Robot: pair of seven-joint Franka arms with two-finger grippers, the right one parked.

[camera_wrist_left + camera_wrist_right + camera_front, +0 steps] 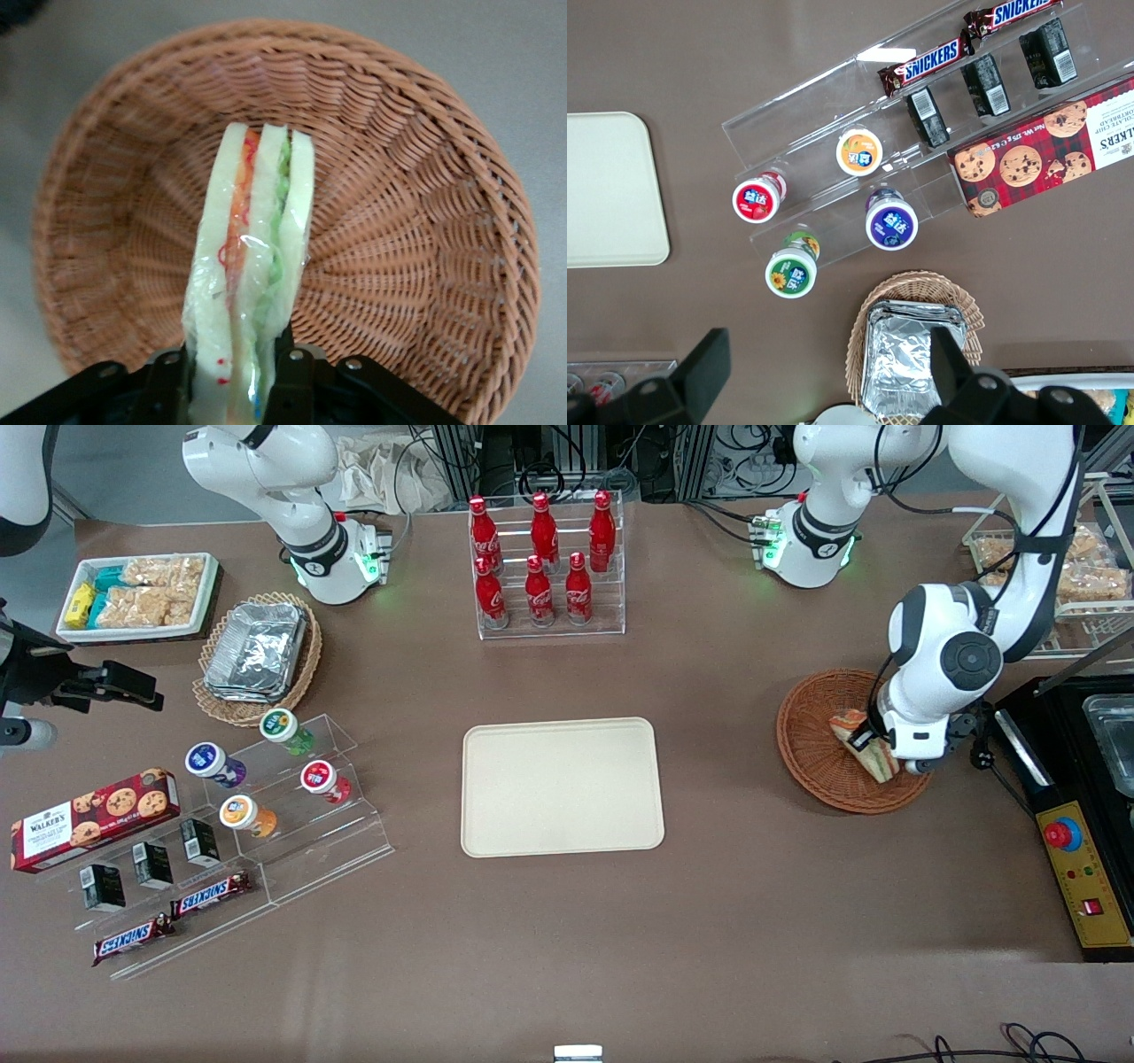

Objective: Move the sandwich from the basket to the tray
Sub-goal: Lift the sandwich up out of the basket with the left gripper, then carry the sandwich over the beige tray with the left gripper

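Wicker was seen all around the grasp: the sandwich was clamped edge-on in the end effector, above the basket. In the front view that basket was found at three o'clock from the tray on the table, well apart. So the pick was judged done; the carry and the set-down were left. Whether the sandwich had cleared the weave could not be told.
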